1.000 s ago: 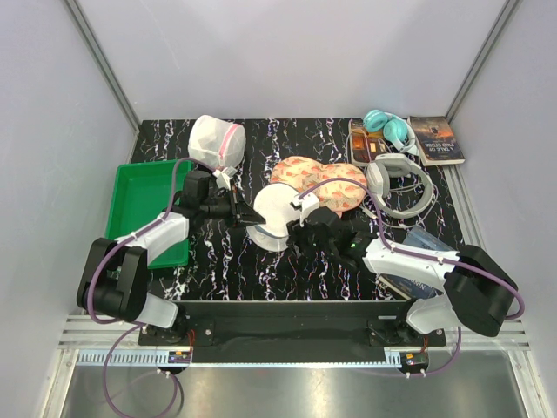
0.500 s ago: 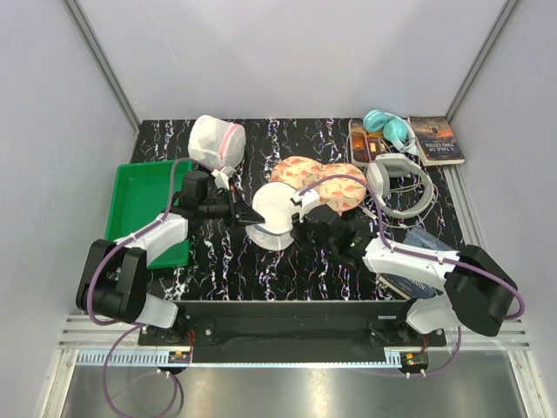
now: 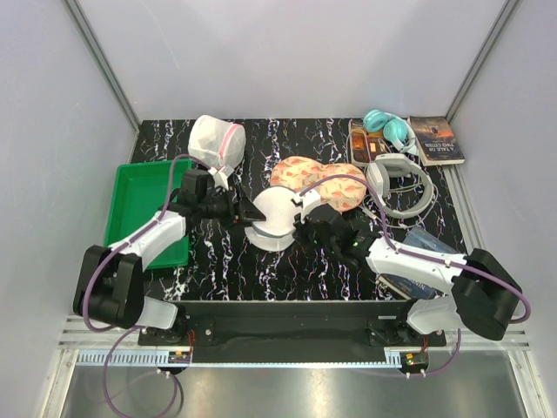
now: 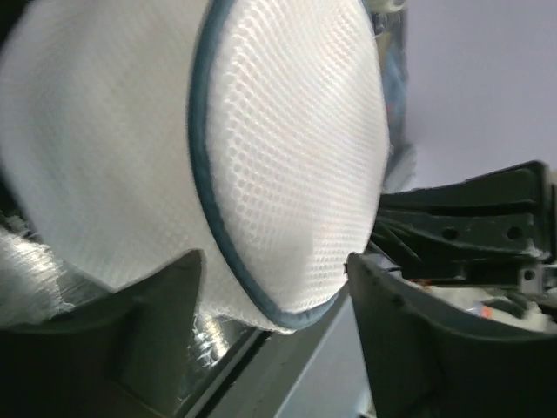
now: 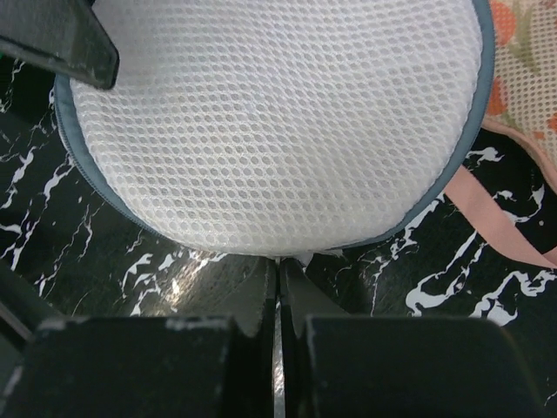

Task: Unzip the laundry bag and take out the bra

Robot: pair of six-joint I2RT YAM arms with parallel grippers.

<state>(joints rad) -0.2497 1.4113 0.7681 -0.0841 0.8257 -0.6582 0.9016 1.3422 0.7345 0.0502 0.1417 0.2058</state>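
- Cannot see into the laundry bag through its mesh in any view; no telling where the bra lies.
- Cut off at the top and left edges of the left wrist view, and blurred toward the left.
- Cut off along the top of the right wrist view too.
- Cannot tell whether the pressed-together tips of the right gripper pinch a zip pull or bare rim: too small.
- Left gripper: finger bases lost below the bottom edge, dark and soft.
- Floral bra: cut by the right edge of the right wrist view, only a corner in sight.
- Bluish flat thing: half hidden under the right forearm, kind unclear.
- Book: title reads A Tale of Two Cities.
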